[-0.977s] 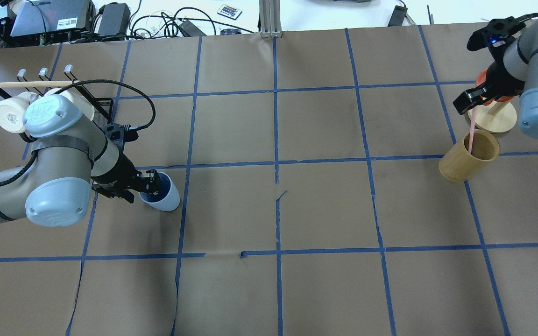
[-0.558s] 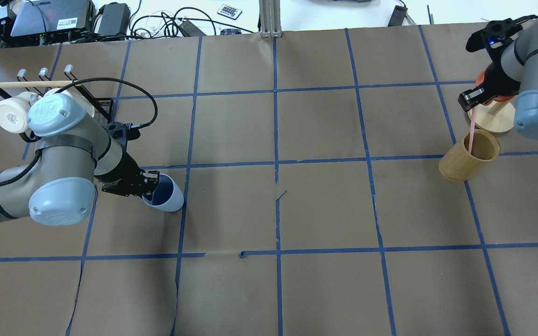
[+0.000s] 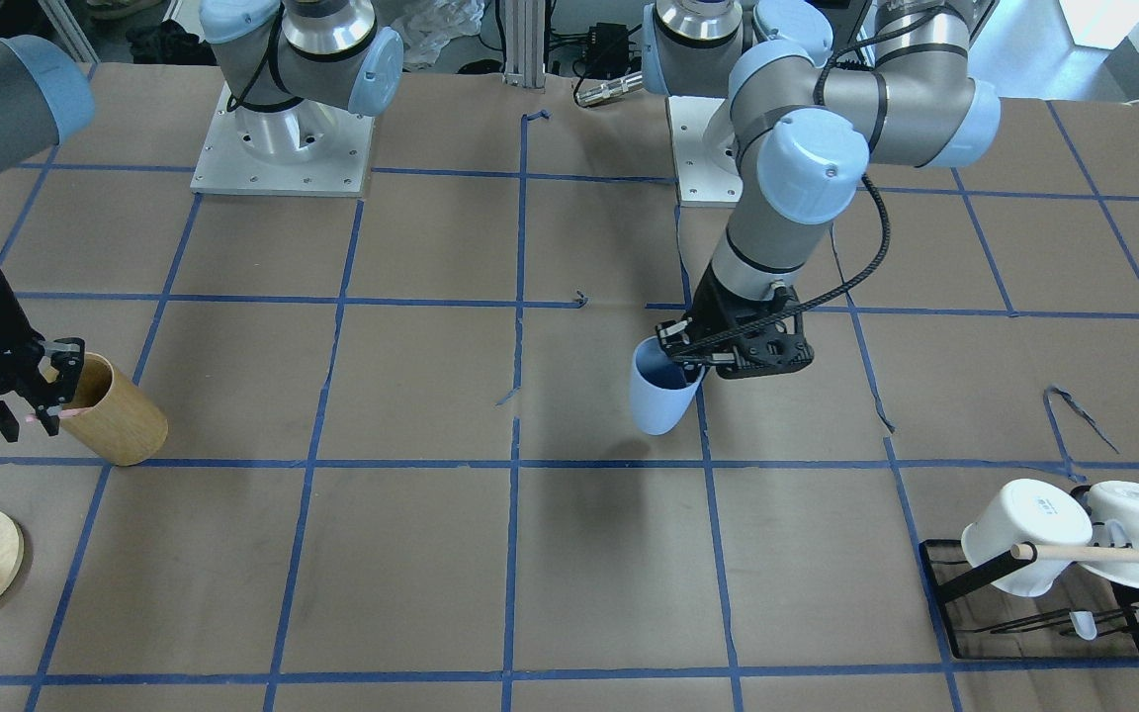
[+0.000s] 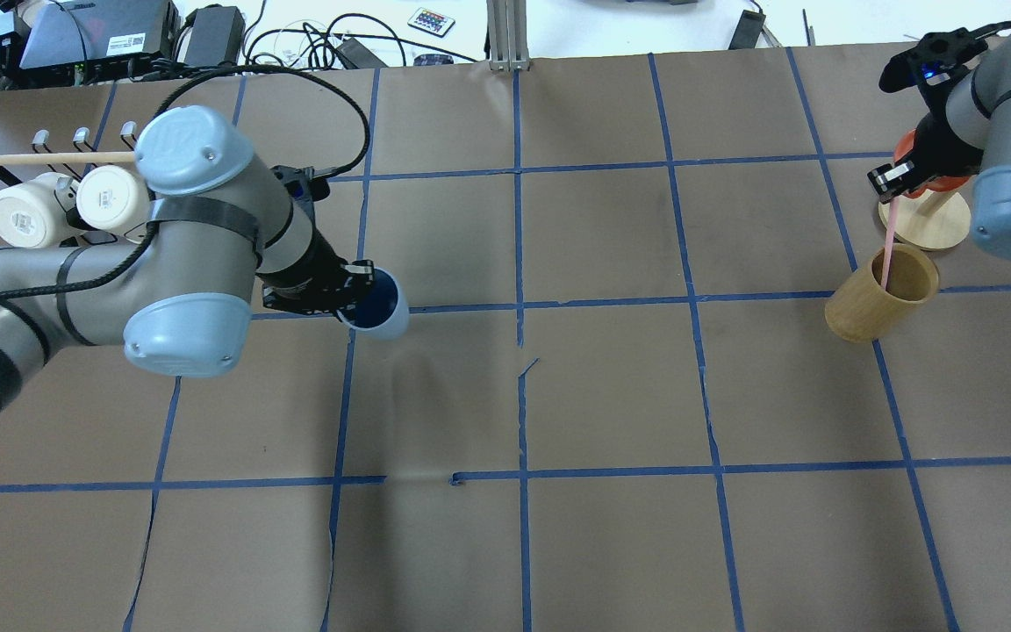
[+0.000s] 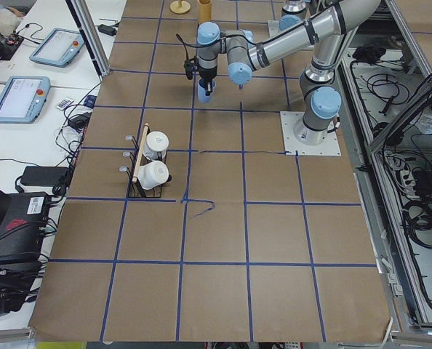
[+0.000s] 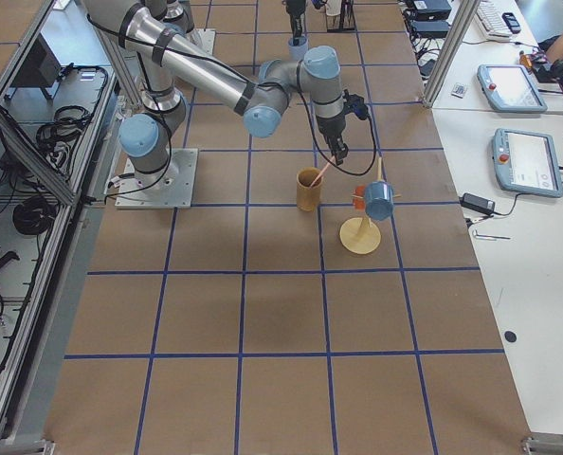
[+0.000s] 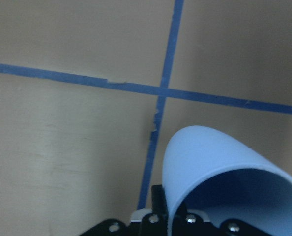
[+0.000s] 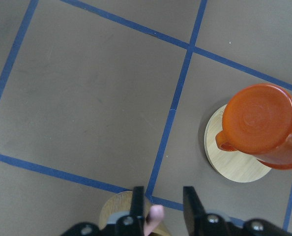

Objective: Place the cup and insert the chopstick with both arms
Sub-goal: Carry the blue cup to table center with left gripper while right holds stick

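My left gripper (image 4: 349, 294) is shut on the rim of the pale blue cup (image 4: 378, 307). It holds the cup tilted above the table, left of centre. The cup also shows in the front view (image 3: 658, 394) and in the left wrist view (image 7: 219, 172). The pink chopstick (image 4: 885, 250) leans in the tan wooden cylinder (image 4: 874, 307) at the far right. My right gripper (image 8: 161, 204) is over the cylinder. Its fingers (image 8: 137, 206) stand on either side of the chopstick's top end (image 8: 155, 219), with a gap showing.
A black rack (image 4: 181, 189) at the far left holds two white mugs (image 4: 23, 219) and a long wooden dowel (image 4: 49, 159). An orange mug (image 8: 261, 128) hangs on a round wooden stand (image 4: 931, 226) just behind the cylinder. Blue tape lines cross the brown table paper.
My left gripper has lifted the blue cup off the table and carried it toward the centre and farther from the robot. My right gripper has shifted slightly at the chopstick's top.
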Action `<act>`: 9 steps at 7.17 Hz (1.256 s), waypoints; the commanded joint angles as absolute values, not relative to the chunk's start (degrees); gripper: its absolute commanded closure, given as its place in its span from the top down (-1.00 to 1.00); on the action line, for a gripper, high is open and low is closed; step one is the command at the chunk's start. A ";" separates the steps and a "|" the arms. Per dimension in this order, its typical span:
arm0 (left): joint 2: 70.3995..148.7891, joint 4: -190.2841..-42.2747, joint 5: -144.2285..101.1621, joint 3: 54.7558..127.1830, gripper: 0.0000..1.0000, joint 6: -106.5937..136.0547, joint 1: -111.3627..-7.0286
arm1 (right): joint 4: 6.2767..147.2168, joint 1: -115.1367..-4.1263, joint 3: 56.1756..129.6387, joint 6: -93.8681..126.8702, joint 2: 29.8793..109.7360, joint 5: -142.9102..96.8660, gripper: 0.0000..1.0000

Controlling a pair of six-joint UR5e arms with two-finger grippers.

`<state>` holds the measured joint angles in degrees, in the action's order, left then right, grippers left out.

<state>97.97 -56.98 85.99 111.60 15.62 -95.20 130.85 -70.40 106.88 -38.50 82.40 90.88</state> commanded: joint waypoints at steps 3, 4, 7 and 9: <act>109.05 -54.93 86.57 100.91 -1.00 27.68 -104.93 | 129.99 -70.40 107.14 -38.41 82.53 88.96 -0.73; 110.29 -54.93 86.49 100.46 -1.00 28.21 -105.29 | 129.90 -70.40 107.14 -38.41 82.53 89.03 -0.94; 112.32 -54.49 86.14 100.37 -1.00 29.36 -108.80 | 126.84 -70.49 106.00 -38.32 85.41 88.95 -1.00; 112.94 -54.49 84.91 100.37 -1.00 29.36 -108.81 | 125.42 -70.49 105.91 -38.32 88.84 87.90 -1.00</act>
